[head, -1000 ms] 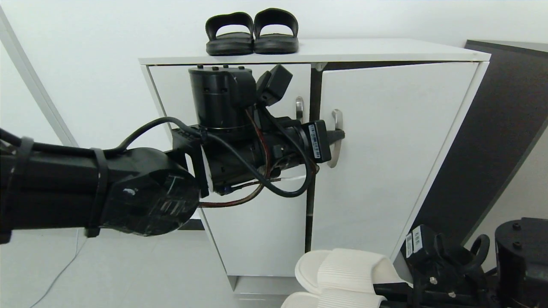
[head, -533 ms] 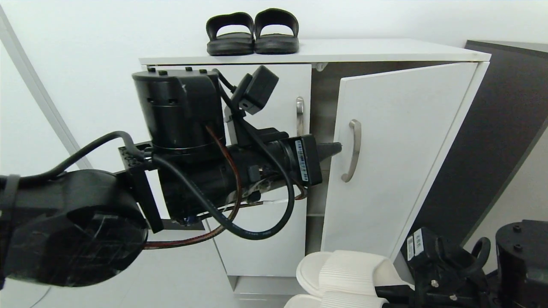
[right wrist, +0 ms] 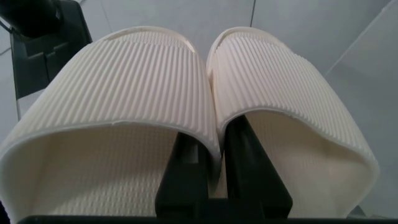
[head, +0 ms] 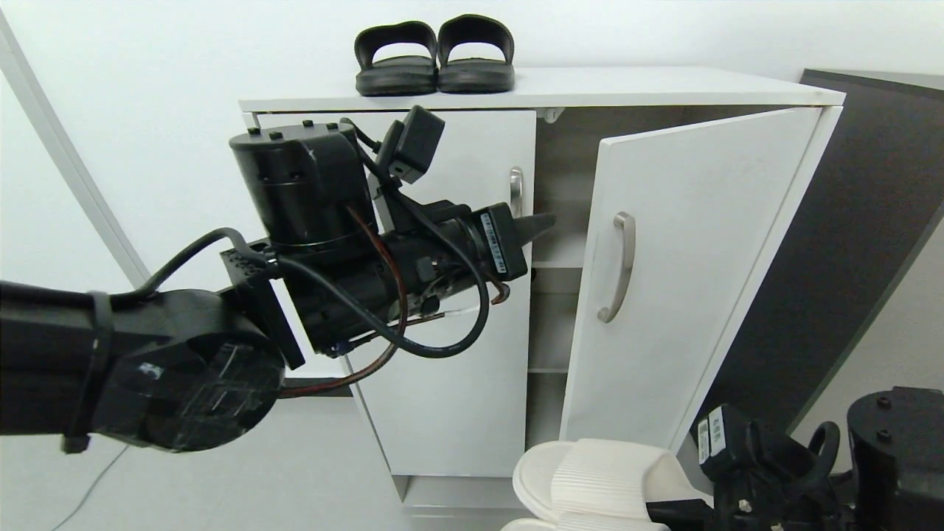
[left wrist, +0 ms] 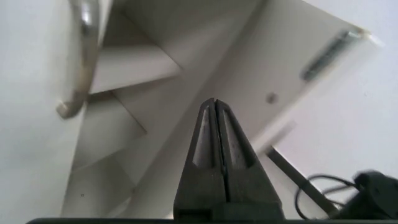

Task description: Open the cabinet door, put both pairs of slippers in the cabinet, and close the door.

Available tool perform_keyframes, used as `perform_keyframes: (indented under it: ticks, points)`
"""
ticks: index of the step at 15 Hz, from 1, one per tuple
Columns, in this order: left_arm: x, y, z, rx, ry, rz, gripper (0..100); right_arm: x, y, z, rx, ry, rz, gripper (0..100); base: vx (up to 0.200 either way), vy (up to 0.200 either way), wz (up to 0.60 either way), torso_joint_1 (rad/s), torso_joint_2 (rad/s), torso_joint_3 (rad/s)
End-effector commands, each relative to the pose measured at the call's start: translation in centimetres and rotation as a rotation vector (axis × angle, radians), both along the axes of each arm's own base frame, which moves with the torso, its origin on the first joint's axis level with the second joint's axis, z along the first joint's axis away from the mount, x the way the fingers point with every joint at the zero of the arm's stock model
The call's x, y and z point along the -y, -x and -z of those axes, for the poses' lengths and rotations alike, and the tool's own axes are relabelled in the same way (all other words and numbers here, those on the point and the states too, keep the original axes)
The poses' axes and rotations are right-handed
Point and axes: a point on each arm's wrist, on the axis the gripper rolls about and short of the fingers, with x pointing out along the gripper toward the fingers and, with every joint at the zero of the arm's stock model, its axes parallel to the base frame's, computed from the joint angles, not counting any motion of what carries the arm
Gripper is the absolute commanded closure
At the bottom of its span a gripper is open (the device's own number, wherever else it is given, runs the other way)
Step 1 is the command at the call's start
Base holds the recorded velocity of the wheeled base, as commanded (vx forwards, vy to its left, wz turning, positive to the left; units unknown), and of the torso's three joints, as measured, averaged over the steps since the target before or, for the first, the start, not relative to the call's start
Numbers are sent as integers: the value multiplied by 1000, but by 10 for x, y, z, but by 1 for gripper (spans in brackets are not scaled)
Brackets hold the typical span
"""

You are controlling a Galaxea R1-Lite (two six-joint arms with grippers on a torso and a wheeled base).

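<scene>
The white cabinet [head: 664, 88] has its right door [head: 693, 280] swung partly open, and shelves [left wrist: 127, 65] show inside. My left gripper [head: 544, 221] is shut and holds nothing. It hangs in front of the gap between the doors, left of the right door's handle [head: 618, 267] and not touching it. The left door [head: 442, 383] is shut. A black pair of slippers [head: 435, 57] rests on the cabinet top. Low in front of the cabinet, my right gripper [right wrist: 214, 146] is shut on the adjoining straps of the white slippers [right wrist: 143, 93], also seen low in the head view [head: 590, 479].
A dark panel [head: 848, 243] stands to the right of the cabinet, close behind the open door. A white wall [head: 147, 110] lies to the left, with pale floor [head: 221, 479] below it. The left door's handle [head: 515, 190] is just behind my left gripper.
My left gripper was at the right door's handle a second ago. The door has since swung open to the right, and the gripper has come off it, moving left and slightly up.
</scene>
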Motion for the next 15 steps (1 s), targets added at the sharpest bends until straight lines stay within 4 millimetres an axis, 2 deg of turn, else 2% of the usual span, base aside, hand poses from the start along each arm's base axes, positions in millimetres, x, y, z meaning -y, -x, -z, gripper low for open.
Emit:
perform_keyframes:
  ticks: [1,4,8,12,15]
  points:
    - [5,-14,12,-31,-14,-15,100,-2,0,3,-7,9,-8,100,0,0,0,0,0,0]
    - [8,-33,20,-48,-19,-42,100,-4,0,7,-19,26,-12,100,0,0,0,0,0,0]
    - [23,-52,35,-65,-34,-41,100,-6,1,8,-21,33,-20,100,0,0,0,0,0,0]
    - [27,-56,34,-58,-26,-37,100,-6,2,9,-24,35,-25,100,0,0,0,0,0,0]
    - [34,-57,38,-62,-29,-25,100,-9,8,11,-28,41,-57,100,-200,0,0,4,4,1]
